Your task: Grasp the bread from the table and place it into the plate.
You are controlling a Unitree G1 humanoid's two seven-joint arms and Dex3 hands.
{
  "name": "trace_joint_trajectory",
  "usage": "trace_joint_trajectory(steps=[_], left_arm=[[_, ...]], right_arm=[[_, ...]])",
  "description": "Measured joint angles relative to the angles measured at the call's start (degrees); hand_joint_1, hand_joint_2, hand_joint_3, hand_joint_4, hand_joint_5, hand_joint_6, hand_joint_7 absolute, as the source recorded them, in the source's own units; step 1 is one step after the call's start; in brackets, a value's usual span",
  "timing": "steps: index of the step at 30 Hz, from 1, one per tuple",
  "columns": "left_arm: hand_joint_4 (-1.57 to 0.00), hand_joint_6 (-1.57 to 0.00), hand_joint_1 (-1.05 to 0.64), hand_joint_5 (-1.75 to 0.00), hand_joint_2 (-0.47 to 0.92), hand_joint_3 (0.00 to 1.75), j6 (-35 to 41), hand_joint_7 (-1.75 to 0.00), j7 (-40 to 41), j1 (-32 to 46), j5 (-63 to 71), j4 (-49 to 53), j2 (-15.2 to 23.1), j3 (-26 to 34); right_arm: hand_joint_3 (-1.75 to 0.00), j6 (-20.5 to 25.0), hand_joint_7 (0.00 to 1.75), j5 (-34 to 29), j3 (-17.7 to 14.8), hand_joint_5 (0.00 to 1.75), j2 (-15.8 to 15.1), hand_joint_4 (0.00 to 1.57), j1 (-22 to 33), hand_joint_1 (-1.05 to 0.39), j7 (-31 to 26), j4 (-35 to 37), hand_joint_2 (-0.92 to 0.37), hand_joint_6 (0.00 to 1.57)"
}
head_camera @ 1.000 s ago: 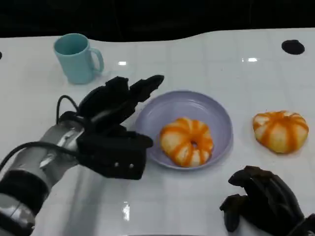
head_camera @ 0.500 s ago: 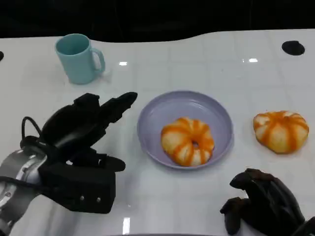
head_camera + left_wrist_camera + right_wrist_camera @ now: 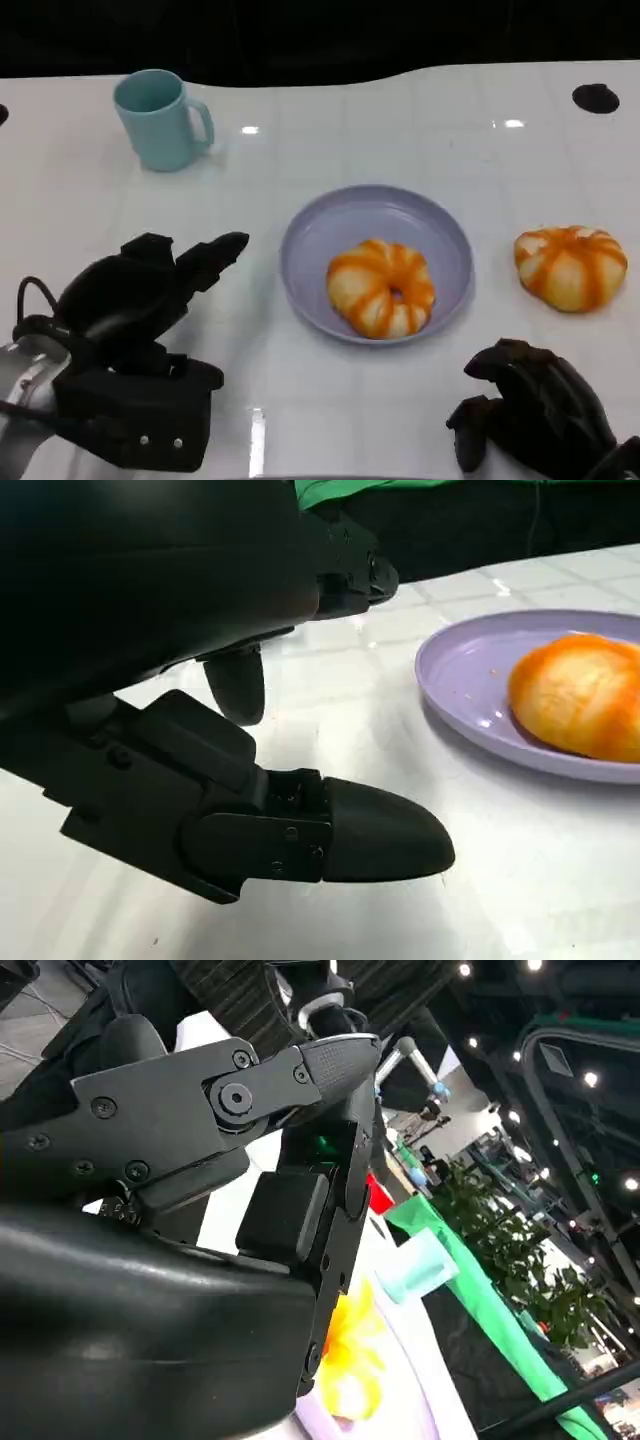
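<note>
One orange-striped bread [image 3: 381, 287] lies inside the lavender plate [image 3: 318, 232] at the table's middle. A second, similar bread [image 3: 571, 265] sits on the bare table to the plate's right. My left hand [image 3: 140, 340] is low at the near left, well clear of the plate, with its fingers stretched out and apart and nothing in them. The left wrist view shows its fingers [image 3: 370, 835] short of the plate [image 3: 470, 670] and the bread [image 3: 580, 695]. My right hand [image 3: 535, 410] rests near the front edge with its fingers curled in on nothing, below the second bread.
A teal mug [image 3: 157, 118] stands at the far left. A black round hole [image 3: 595, 95] marks the far right of the white table. Dark space lies beyond the table's back edge.
My left hand has drawn back from the plate's left rim toward the near left corner, empty. The bread stays in the plate. The right hand has not moved.
</note>
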Motion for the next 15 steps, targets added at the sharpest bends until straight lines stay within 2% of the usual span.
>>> trace_joint_trajectory(steps=[9,15], left_arm=[[0.00,-0.07,-1.05,-1.75,0.92,0.47,-0.1,-0.05,0.1,1.6,0.6,-0.9,0.0,0.4],[0.00,-0.02,-1.05,-1.75,0.92,0.47,-0.6,-0.06,1.4,2.9,0.6,-0.9,-0.1,0.5]], right_arm=[[-0.01,0.1,0.34,0.0,-0.1,0.78,0.0,1.53,0.0,-0.73,0.1,0.1,-0.91,1.57],[0.00,1.1,0.33,0.0,-0.1,0.76,-0.1,1.53,0.0,-0.72,-0.1,-0.2,-0.91,1.57]])
